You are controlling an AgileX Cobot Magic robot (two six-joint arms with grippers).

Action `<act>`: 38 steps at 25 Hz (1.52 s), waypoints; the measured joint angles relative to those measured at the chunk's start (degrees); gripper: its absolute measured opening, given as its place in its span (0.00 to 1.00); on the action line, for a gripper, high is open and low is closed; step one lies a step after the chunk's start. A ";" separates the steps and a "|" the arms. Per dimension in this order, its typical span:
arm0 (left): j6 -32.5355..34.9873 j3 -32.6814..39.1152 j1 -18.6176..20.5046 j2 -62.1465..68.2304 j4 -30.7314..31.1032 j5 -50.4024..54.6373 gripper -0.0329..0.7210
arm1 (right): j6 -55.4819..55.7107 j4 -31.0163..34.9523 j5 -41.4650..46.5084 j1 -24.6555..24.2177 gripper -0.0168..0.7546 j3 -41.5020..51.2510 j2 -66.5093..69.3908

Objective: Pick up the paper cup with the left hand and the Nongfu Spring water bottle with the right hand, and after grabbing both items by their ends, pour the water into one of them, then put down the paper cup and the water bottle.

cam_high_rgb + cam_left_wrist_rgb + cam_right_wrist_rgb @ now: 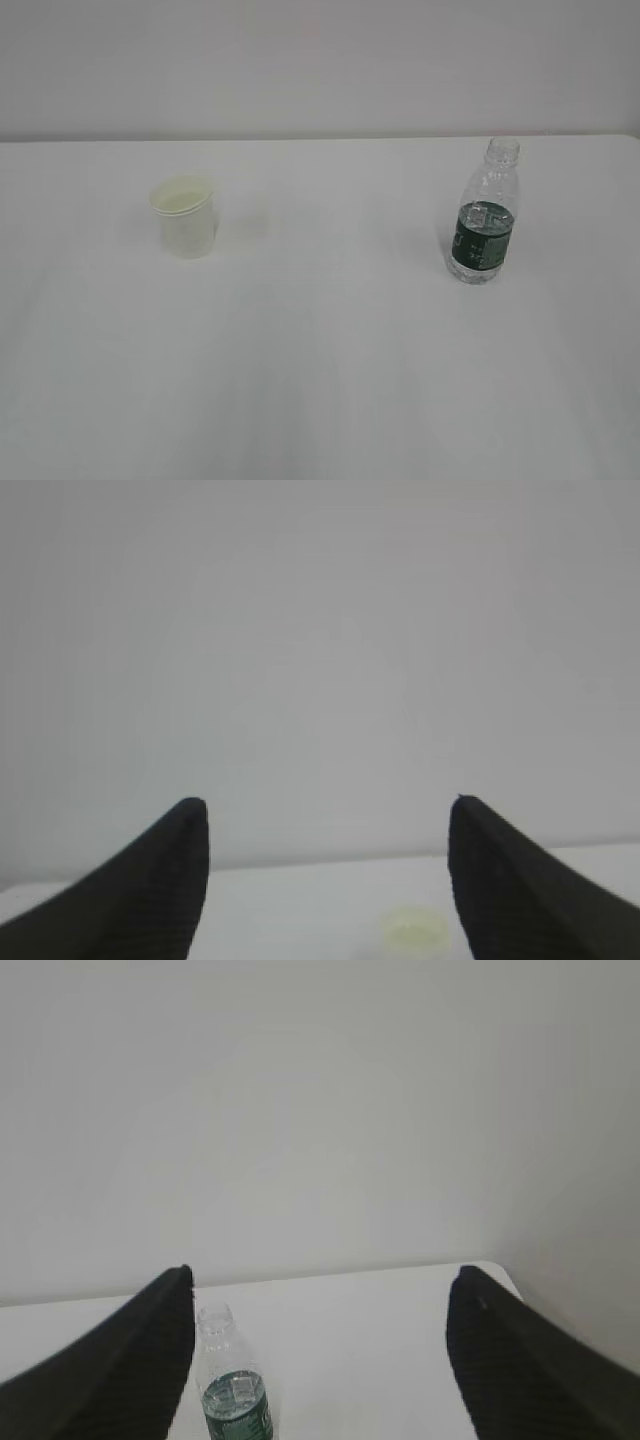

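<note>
You have the small cream paper cup [185, 217] upright on the left of the white tabletop [320, 380], well apart from the clear, capless plastic bottle with the dark green label [483, 217] on the right. Your left gripper [325, 825] and right gripper [320, 1295] both hang with jaws spread, holding nothing.

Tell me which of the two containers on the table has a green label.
The Nongfu Spring water bottle, standing on the right. It is clear plastic with a dark green band; the paper cup on the left is plain off-white.
</note>
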 joint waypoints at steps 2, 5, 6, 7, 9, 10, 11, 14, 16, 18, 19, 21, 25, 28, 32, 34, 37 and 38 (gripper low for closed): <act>0.00 -1.55 0.00 -0.03 -0.23 4.19 0.75 | 0.00 0.39 2.37 0.00 0.78 -0.14 -1.09; 0.00 -4.14 0.00 -0.03 -0.92 9.91 0.75 | -1.66 2.59 6.61 0.00 0.78 -0.50 -1.93; 0.00 -4.90 0.00 -0.03 -1.15 11.58 0.75 | -2.65 3.77 8.02 0.00 0.78 -0.72 -2.05; 0.00 -5.53 0.00 -0.03 -1.41 12.93 0.75 | -3.75 4.75 9.15 0.00 0.78 -0.86 -2.21; 0.00 -6.54 0.00 -0.12 -1.84 16.31 0.75 | -6.65 7.22 11.83 0.00 0.78 -1.26 -2.30; 0.00 -7.02 0.00 -0.12 -2.16 18.19 0.75 | -7.54 8.43 13.14 0.00 0.78 -1.52 -2.30; 0.00 -7.55 0.00 -0.12 -2.38 19.83 0.75 | -8.42 9.56 14.40 0.00 0.78 -1.79 -2.30; 0.00 -8.90 0.00 -0.12 -2.90 25.87 0.74 | -9.88 12.46 17.02 0.00 0.78 -1.90 -2.33; 0.00 -9.49 0.00 -0.12 -3.18 30.19 0.71 | -10.53 14.34 18.96 0.00 0.78 -1.90 -2.33; 0.00 -9.90 0.00 -0.12 -3.50 33.42 0.70 | -10.81 16.15 21.68 0.00 0.78 -1.90 -2.43; 0.00 -10.05 0.00 -0.12 -3.93 34.88 0.69 | -11.17 16.63 22.78 0.00 0.78 -1.90 -2.43; 0.52 -10.18 0.00 -0.12 -5.07 37.03 0.69 | -11.43 17.17 25.37 0.00 0.78 -1.90 -2.43; 2.00 -10.22 0.00 -0.12 -8.31 40.84 0.69 | -12.47 17.51 31.50 0.00 0.78 -3.27 -2.43; 3.06 -10.22 0.00 -0.12 -9.37 44.06 0.69 | -14.40 17.51 34.84 0.00 0.78 -4.28 -2.77; 8.17 -10.22 0.00 -0.15 -10.72 48.17 0.69 | -16.24 17.51 39.53 0.00 0.78 -4.86 -4.26; 9.92 -10.22 0.00 -0.15 -11.79 50.02 0.69 | -17.06 17.51 42.26 0.00 0.78 -4.86 -5.46; 10.86 -10.22 0.00 -0.15 -12.59 52.81 0.69 | -18.45 17.13 44.49 0.00 0.78 -4.86 -7.54; 10.90 -10.22 0.00 -0.15 -12.59 53.68 0.69 | -18.45 16.78 44.63 0.00 0.78 -4.86 -8.07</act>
